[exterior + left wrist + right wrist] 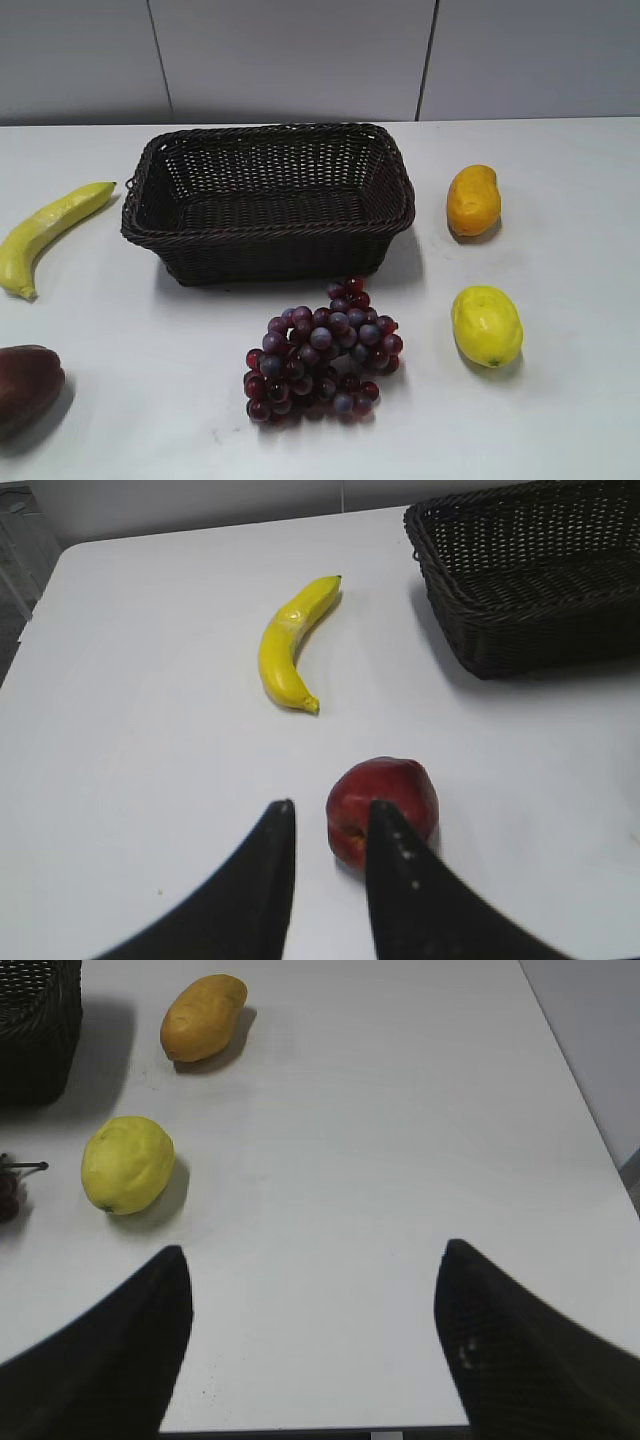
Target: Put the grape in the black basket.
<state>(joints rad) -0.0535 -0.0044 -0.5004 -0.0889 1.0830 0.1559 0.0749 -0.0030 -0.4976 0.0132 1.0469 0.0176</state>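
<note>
Exterior view showed a big dark brown-black woven wicker basket (268,203) sitting near the back of the white table (560,400). It had nothing in it. A bunch of small round shiny red-purple grapes (320,352) lay on the table just in front of the basket, not inside it. A long yellow banana (50,234) lay to the left of the basket. A smooth dark red fruit (26,386) sat at the bottom left corner. To the right were an orange-yellow mango (473,199) and, nearer the front, a bright yellow lemon (487,325).

No arms showed in that view. In the left wrist view, the left claw (331,828) hung over the table with its two black fingers (262,880) only a little way apart. It held nothing, and the red fruit sat just past its tips. In the right wrist view, the right claw (315,1265) was spread wide with nothing between its fingers. The lemon and mango lay ahead on its left, and a bit of the grapes peeked in at the left edge.
</note>
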